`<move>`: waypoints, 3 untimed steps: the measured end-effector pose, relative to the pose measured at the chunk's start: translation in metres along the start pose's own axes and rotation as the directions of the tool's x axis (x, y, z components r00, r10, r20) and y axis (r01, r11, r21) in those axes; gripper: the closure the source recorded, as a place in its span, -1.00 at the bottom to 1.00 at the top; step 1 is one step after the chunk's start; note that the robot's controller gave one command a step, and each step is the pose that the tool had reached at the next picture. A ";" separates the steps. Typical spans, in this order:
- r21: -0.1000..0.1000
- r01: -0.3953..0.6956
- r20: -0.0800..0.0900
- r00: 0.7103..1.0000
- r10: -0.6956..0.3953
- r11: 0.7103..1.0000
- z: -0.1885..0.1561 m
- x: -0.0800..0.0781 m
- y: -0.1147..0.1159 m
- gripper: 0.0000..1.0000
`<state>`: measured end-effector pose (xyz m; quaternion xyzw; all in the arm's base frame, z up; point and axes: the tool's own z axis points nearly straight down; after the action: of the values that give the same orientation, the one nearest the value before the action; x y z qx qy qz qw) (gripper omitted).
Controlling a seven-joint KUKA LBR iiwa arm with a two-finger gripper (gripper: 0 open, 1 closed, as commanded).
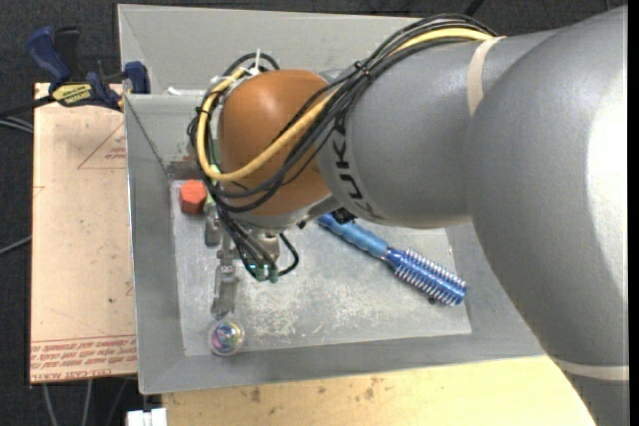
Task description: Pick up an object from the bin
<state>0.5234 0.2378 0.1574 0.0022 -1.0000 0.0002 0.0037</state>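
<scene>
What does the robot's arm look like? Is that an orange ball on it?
The arm is a fat, smooth, silver-grey tube with black letters on it. The orange ball is a round cover at its wrist. Black and yellow cables loop over it. Below is a thin grey metal gripper with small green wires.

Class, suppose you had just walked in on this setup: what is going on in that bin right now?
A grey robot arm reaches into the metal bin from the right. Its hand hangs low over the bin's left side, between a small orange block near the left wall and a shiny little ball in the near-left corner. A blue brush lies apart, further right. Whether the hand grips anything cannot be told.
</scene>
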 end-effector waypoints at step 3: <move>-0.003 -0.302 0.005 0.953 0.302 0.953 0.077 0.035 -0.022 1.00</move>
<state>0.4882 0.2158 0.0810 -0.1506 -0.9886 -0.0002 0.0008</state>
